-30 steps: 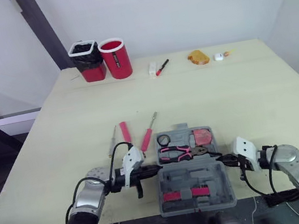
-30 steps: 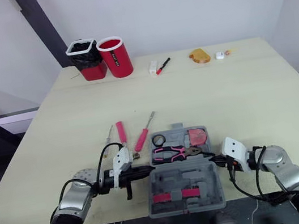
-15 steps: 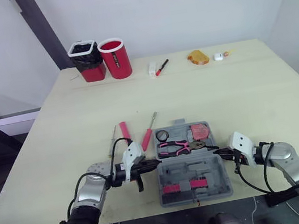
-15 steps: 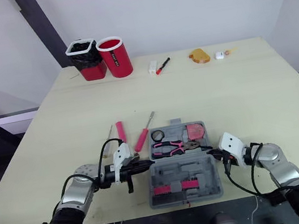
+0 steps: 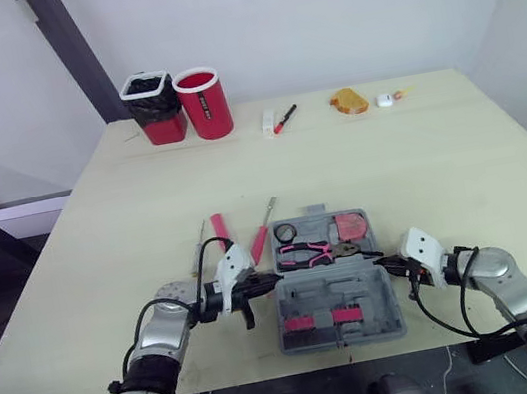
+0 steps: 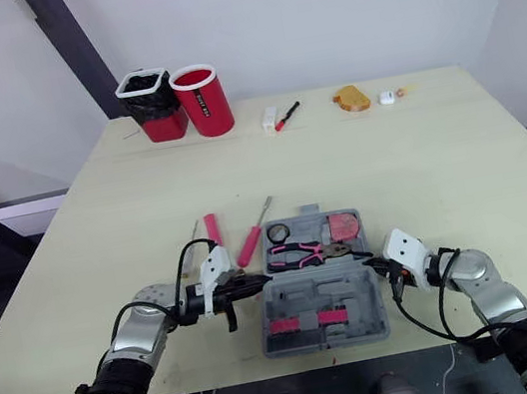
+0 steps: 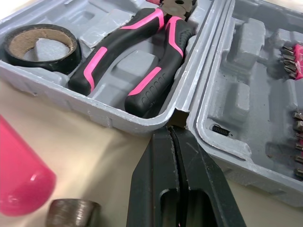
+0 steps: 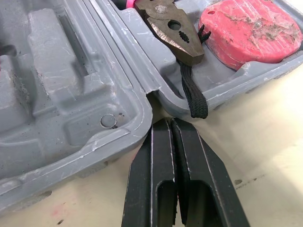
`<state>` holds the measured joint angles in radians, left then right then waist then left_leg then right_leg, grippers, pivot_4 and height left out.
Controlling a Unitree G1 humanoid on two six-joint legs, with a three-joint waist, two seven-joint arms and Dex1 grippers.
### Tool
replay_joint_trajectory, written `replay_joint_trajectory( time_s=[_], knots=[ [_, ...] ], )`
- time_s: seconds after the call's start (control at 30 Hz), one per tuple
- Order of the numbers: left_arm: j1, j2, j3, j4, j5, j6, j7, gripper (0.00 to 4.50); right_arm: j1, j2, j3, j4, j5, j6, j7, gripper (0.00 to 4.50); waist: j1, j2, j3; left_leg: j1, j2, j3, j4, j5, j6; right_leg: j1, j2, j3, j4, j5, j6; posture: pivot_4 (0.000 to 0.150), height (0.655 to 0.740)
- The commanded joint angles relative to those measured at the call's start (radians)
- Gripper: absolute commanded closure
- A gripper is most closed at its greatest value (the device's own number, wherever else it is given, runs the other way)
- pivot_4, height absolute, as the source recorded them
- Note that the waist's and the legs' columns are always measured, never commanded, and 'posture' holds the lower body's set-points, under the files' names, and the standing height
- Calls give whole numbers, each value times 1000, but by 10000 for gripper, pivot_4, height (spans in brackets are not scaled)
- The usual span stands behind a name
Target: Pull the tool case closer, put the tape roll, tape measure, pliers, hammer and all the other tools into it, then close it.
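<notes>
- The bench (image 5: 390, 166), a pale cream top, is taking up the middle of the room. Plain white walls are rising behind it, and a dark slanted post (image 5: 67, 53) is leaning up past its far left corner.
- The tool case (image 5: 360, 292) is lying open near the bench's front edge, between the two arms, with its grey halves spread flat.
- In the far half, the tape roll (image 5: 286, 233) is sitting at the left. The pliers (image 5: 305, 254), pink and black in the handles, are lying across the middle, and the red tape measure (image 5: 353, 227) is resting at the right.
- In the near half, pink bit holders (image 5: 315, 321) are sitting in their slots.
- The left gripper (image 7: 173, 130) is pointing at the case's left side. Its jaws are pressed together, and its tips are touching the notch where the two halves meet.
- The right gripper (image 8: 169, 122) is doing the same at the case's right side, jaws closed flat on each other and holding nothing. A black strap (image 8: 191, 92) is hanging over the rim just beside its tips.
- Left of the case, a pink-handled screwdriver (image 5: 219, 233), a hammer and a thin metal tool (image 5: 198, 240) are lying on the bare bench.
- Along the far edge, a black-lined bin (image 5: 151, 106) and a red cup (image 5: 204, 103) are standing side by side.
- Further right along that edge, a white block (image 5: 268, 120), a red pen (image 5: 285, 118), an orange object (image 5: 350, 101) and a small white piece (image 5: 385, 100) are lying well apart from the case.
</notes>
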<state>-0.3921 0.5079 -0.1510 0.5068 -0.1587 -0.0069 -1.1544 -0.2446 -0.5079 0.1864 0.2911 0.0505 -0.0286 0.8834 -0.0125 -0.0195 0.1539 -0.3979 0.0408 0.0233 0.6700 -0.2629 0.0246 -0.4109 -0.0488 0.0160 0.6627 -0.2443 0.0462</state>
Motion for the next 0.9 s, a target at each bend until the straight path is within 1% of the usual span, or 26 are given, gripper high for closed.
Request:
replay_joint_trajectory(
  time_s=[0.03, 0.57, 0.9],
  knots=[
    [-21, -7, 24, 1, -8, -27, 9, 45000, -17, 8, -18, -16, 5, -29, -13, 43971, 0, 0, 0, 0, 0, 0, 0, 0, 0, 0, 0, 0, 0, 0, 0, 1500, 7371],
    [-38, -32, 19, 39, 15, -52, 40, 45000, -30, 25, -14, 3, 6, -44, -24, 43971, 0, 0, 0, 0, 0, 0, 0, 0, 0, 0, 0, 0, 0, 0, 0, 1500, 7371],
    [-35, -27, 18, 41, 18, -46, 20, 45000, -33, 32, -15, 10, 1, -48, -28, 43971, 0, 0, 0, 0, 0, 0, 0, 0, 0, 0, 0, 0, 0, 0, 0, 1500, 7371]
  ],
)
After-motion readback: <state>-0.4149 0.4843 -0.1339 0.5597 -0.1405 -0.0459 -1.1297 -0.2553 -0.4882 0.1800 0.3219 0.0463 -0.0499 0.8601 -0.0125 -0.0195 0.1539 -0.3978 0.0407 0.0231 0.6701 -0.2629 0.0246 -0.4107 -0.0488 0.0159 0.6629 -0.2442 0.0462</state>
